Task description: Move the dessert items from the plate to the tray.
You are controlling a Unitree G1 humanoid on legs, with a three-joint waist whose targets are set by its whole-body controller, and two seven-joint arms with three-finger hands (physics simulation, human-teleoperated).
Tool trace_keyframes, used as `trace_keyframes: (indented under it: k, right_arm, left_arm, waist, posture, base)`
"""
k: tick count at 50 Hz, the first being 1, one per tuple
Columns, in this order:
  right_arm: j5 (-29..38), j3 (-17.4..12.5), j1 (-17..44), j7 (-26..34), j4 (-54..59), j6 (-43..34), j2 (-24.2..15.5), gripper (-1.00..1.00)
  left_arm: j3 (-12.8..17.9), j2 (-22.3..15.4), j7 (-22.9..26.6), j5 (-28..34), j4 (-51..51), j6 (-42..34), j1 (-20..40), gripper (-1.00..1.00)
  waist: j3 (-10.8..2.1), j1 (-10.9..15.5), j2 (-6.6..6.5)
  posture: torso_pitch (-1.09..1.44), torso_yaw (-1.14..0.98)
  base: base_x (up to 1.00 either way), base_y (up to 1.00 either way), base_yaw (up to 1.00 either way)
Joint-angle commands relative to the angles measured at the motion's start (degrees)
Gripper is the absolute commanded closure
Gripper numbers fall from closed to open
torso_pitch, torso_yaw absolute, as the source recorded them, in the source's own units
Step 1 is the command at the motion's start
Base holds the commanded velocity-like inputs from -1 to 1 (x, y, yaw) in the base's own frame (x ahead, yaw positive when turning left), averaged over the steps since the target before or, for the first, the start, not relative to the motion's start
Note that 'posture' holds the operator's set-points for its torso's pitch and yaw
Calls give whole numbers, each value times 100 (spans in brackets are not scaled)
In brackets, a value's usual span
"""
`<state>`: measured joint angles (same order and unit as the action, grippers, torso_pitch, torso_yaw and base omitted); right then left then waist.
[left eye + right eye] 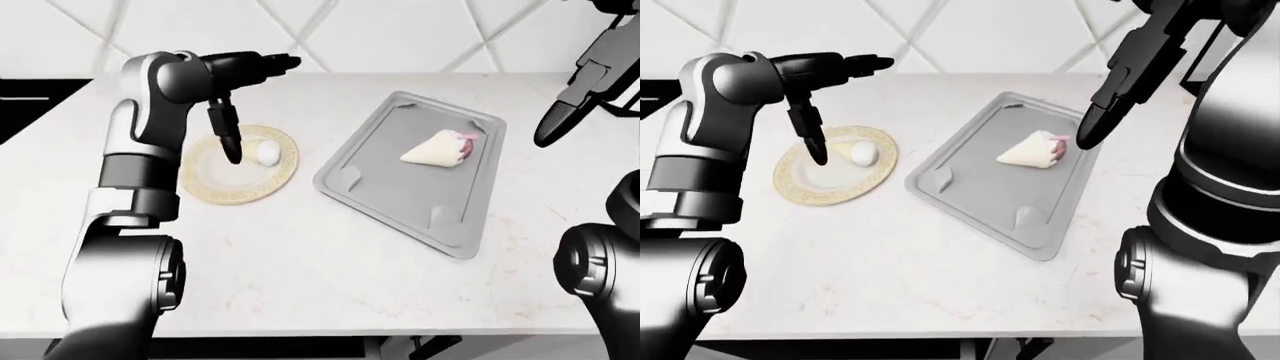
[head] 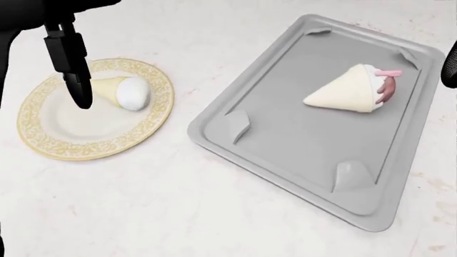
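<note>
A pale, faintly speckled stone table [image 1: 330, 270] meets a white wall of large diagonal tiles [image 1: 400, 34].

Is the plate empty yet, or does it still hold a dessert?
Not empty. One white-topped cone still lies on its side on the plate; the other cone is already on the tray.

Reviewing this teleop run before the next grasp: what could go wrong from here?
1. The small cone lies on its side on the plate; only one left finger hangs by it, so a poke may roll it off.
2. The plate is light and may slide on the counter if pushed.
3. The right hand hovers by the tray's right edge; dropping could knock it.
</note>
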<state>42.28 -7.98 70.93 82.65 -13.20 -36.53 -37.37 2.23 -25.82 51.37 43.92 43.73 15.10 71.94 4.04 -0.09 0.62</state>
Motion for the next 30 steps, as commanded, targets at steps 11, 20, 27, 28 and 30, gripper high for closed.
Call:
trace_keyframes:
  k: [11, 20, 27, 28, 30]
  right_arm:
    - [48, -90, 232, -90, -26, 88, -56, -100]
    - [54, -84, 127, -130, -81, 115, 15, -100]
    - [28, -121, 4, -174, -110, 153, 14, -100]
    - [25, -122, 1, -177, -111, 152, 11, -100]
    - [16, -128, -38, -187, -131, 149, 13, -100]
  left_arm:
    - [33, -72, -141, 212, 29, 441, 89, -100]
    - [-49, -91, -514, 551, 509, 841, 63, -100]
    - [-82, -47, -740, 749, 940, 1054, 138, -84]
    - [-81, -44, -745, 761, 953, 1063, 146, -82]
    - [-86, -37, -767, 797, 1001, 1082, 168, -80]
  waist:
    - [-181, -23, -3]
    - [-192, -28, -12]
    - [-224, -24, -12]
    - [-227, -22, -10]
    - [-230, -22, -7]
  posture:
    - [0, 0]
    - [0, 0]
    - [0, 0]
    - [0, 0]
    - [0, 0]
  base:
    - [0, 0, 0]
    - [0, 0, 0]
    - [0, 0, 0]
    - [0, 0, 0]
    - [0, 0, 0]
